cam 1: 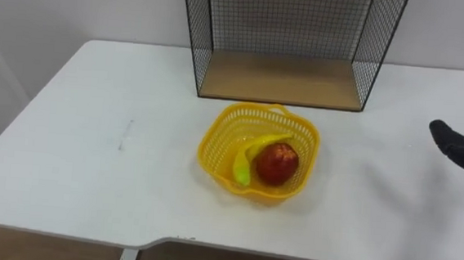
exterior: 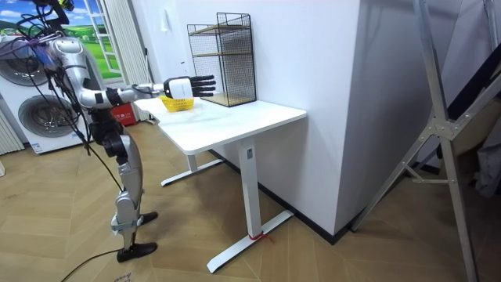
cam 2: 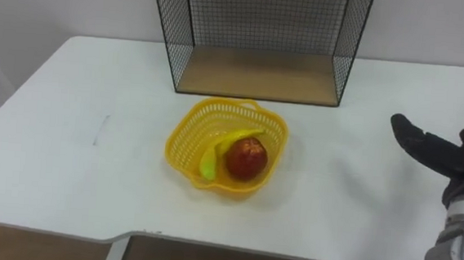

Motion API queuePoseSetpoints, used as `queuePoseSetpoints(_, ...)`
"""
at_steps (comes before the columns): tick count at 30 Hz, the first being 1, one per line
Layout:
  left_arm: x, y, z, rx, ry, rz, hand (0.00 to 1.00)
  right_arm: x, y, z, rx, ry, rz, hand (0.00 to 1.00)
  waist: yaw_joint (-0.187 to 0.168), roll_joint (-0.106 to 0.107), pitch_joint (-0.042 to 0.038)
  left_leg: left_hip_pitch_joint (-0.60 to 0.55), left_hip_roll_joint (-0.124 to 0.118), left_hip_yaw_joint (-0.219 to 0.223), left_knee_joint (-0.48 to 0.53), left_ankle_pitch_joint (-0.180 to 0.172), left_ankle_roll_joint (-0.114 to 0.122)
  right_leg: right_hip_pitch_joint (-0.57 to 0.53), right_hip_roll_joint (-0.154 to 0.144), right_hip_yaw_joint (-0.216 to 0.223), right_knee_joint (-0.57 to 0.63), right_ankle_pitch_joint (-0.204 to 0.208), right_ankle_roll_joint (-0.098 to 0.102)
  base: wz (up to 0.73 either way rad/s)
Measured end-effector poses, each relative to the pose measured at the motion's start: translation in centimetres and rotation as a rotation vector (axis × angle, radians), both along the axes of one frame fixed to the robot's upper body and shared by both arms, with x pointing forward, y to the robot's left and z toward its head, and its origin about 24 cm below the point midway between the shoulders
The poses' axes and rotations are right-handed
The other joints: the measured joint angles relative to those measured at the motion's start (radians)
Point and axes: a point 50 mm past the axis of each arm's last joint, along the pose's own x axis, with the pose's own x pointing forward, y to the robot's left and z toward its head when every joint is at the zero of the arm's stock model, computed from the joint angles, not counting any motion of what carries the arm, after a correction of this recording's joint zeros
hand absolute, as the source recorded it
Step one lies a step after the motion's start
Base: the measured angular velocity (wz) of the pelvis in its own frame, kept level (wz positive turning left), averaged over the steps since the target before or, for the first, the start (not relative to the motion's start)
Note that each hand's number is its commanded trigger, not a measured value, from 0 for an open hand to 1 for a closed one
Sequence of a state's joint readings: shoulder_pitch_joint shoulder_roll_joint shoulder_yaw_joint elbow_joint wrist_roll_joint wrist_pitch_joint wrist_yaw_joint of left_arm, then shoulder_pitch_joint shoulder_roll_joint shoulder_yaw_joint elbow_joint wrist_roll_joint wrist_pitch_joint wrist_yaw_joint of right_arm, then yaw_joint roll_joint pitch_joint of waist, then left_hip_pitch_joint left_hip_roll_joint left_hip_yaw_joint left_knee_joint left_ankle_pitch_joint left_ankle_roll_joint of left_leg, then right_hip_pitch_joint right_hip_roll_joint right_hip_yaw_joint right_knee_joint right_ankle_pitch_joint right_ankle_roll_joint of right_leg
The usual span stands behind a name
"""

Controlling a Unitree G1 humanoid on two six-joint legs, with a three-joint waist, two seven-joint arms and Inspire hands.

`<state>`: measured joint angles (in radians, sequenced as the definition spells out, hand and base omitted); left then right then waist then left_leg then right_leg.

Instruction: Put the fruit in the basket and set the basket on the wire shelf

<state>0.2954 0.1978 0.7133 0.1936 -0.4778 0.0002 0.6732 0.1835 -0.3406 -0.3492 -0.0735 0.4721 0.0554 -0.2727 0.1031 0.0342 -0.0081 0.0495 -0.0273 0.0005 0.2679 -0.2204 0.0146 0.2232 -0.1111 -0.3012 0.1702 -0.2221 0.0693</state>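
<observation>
right eye view: the yellow basket (cam 2: 186, 139) sits on the white table (cam 2: 76, 135), just in front of the wire shelf (cam 2: 256, 81). a red apple (cam 2: 247, 157) and a banana (cam 2: 212, 157) lie inside it. the right hand (cam 2: 447, 157) hangs off to the side, fingers straight and open, holding nothing. i think the fruit part is done. next the hand must reach over, grab the basket's rim and lift it onto the shelf.

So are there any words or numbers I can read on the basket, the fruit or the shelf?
None: no words, numbers or signs show on the yellow basket, the red fruit, the banana, the wire shelf or the white table.
</observation>
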Motion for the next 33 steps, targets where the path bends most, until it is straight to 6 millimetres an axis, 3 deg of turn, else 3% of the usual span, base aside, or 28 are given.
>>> queuePoseSetpoints(6,2.9,-0.8,5.5,0.283,-0.085,-0.082,0.00,-0.4,0.4,-0.3,-0.028,-0.012,0.017,0.00,-0.004,-0.003,0.0029,-0.003,-0.001,-0.008,0.007,0.000,-0.001,0.004,0.001,-0.010,-0.003,0.000,0.000,0.05)
queuePoseSetpoints(9,4.2,-1.5,6.6,0.334,-0.117,-0.133,0.00,-0.2,0.6,-0.4,-0.021,-0.011,0.050,0.00,-0.002,0.001,0.0084,-0.003,-0.001,-0.005,0.007,-0.001,0.000,0.002,0.000,-0.004,-0.003,0.000,0.000,-0.02)
queuePoseSetpoints(17,8.1,-5.2,5.8,0.368,-0.063,-0.442,0.00,0.2,2.8,-1.6,0.032,-0.009,0.147,0.00,-0.027,0.004,0.0117,-0.008,0.000,-0.001,0.002,0.000,0.000,0.007,0.001,-0.007,-0.001,0.000,0.000,-0.01)
queuePoseSetpoints(24,9.2,-6.9,5.1,0.331,-0.104,-0.574,0.00,0.4,3.7,-1.9,0.056,-0.029,0.187,0.00,-0.056,-0.005,0.0115,-0.004,0.001,0.015,0.005,0.000,0.000,0.002,-0.001,-0.002,-0.001,0.000,0.000,-0.06)
queuePoseSetpoints(33,11.6,-11.9,3.7,0.226,-0.172,-0.871,0.00,1.1,7.4,-3.5,0.102,-0.020,0.319,0.00,-0.074,-0.011,0.0130,0.006,0.005,0.030,0.004,0.000,0.000,-0.006,0.000,0.023,-0.001,0.000,0.000,-0.06)
